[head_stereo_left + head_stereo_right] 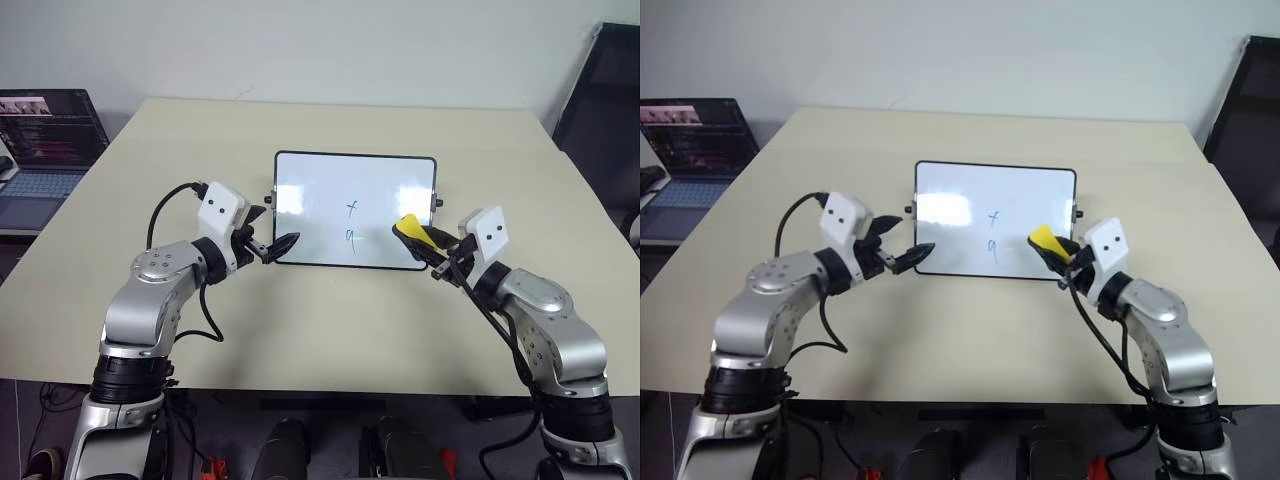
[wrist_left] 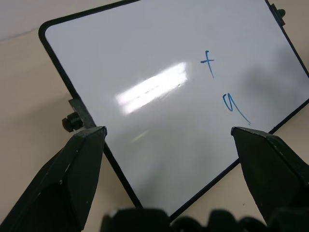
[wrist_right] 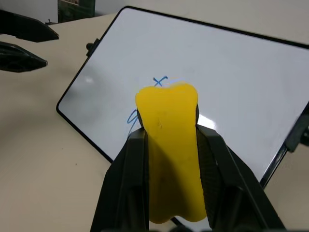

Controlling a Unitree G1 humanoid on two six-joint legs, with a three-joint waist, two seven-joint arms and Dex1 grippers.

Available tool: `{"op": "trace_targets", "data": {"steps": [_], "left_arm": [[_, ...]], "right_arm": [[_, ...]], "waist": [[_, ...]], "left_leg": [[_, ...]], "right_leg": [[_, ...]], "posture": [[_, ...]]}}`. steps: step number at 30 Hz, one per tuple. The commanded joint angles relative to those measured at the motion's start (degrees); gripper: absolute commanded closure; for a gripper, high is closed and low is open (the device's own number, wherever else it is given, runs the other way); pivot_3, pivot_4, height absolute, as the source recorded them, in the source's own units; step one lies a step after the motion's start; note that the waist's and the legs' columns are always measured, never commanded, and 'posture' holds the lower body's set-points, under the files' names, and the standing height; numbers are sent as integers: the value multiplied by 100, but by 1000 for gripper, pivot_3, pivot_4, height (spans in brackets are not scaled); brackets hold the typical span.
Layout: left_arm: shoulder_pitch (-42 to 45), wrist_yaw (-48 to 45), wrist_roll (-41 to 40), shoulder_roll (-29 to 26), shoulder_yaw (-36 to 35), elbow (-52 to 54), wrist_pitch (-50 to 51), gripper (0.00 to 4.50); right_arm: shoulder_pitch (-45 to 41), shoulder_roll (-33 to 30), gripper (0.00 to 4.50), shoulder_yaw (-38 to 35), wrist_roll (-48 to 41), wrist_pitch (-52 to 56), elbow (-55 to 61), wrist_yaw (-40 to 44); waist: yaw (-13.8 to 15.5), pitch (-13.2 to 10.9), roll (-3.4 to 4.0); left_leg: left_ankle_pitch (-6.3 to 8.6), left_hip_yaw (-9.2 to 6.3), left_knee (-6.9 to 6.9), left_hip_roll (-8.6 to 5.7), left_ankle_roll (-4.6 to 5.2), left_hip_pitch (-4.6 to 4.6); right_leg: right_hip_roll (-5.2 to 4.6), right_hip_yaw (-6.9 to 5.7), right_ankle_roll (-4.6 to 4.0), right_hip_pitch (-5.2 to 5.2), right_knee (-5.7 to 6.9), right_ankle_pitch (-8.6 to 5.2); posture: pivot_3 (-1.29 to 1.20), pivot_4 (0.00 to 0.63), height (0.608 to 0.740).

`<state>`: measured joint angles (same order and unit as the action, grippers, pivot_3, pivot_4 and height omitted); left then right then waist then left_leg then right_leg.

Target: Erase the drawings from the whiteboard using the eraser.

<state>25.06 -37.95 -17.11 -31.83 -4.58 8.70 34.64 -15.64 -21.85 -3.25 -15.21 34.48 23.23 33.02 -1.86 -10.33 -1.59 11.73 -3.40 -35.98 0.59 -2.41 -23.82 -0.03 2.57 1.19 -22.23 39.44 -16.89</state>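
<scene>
The whiteboard [image 1: 310, 195] stands tilted in the middle of the table. Two blue drawings, an "x" [image 1: 352, 208] and a "9" [image 1: 350, 237], sit one under the other near its centre. My right gripper [image 1: 422, 238] is shut on the yellow eraser [image 1: 409, 224], which pokes out past the fingertips over the board's near right part, just right of the marks. The right wrist view shows the eraser [image 3: 169, 140] squeezed between both fingers. My left gripper [image 1: 281, 244] is open at the board's near left corner, its fingers [image 2: 82, 154] spread wide with nothing between them.
An open laptop [image 1: 45, 150] stands on a side surface at the far left. A dark chair back [image 1: 600, 90] rises beyond the table's right far corner. The beige table [image 1: 330, 320] is bare around the board.
</scene>
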Motion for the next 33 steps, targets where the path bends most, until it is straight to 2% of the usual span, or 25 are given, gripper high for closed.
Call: {"op": "trace_targets", "data": {"steps": [1,6,16,25,31,33], "left_arm": [[-55,57,-36,-62,-250,-80,-220,0],[-184,-17,0,-106,-329,-373,-520,0],[-200,-568,219,-329,-25,-893,-1312,0],[2,-902,397,-305,360,-1108,-1736,0],[-15,-913,449,-285,439,-1089,-1786,0],[-62,-896,453,-267,452,-997,-1751,0]], "right_arm": [[222,-152,3504,73,49,-266,386,-23],[306,-251,3504,450,310,-422,392,-156],[-975,-54,3504,1074,811,-164,-339,-539],[-2738,361,3504,1892,1877,-997,-2698,-850],[-3251,461,3504,2086,2255,-1426,-3727,-761],[-3310,398,3504,2256,2358,-1321,-3842,-482]], "waist": [[5,0,0],[-7,0,0],[2,0,0],[0,0,0],[6,0,0],[1,0,1]], "left_leg": [[0,0,0,0,0,0],[0,4,1,1,0,0],[0,5,1,2,0,1],[0,7,1,1,0,0],[0,6,3,-2,1,-5],[1,5,3,-2,1,-5]], "right_leg": [[0,0,1,0,-1,0],[0,3,1,-1,-3,-1],[1,3,-1,-1,-4,1],[0,1,-3,-3,-2,2],[-4,-1,-3,-6,-3,2],[-4,-1,-3,-6,-2,2]], "posture": [[0,150,740],[0,150,740],[0,150,740],[0,150,740],[0,150,740],[0,150,740]]}}
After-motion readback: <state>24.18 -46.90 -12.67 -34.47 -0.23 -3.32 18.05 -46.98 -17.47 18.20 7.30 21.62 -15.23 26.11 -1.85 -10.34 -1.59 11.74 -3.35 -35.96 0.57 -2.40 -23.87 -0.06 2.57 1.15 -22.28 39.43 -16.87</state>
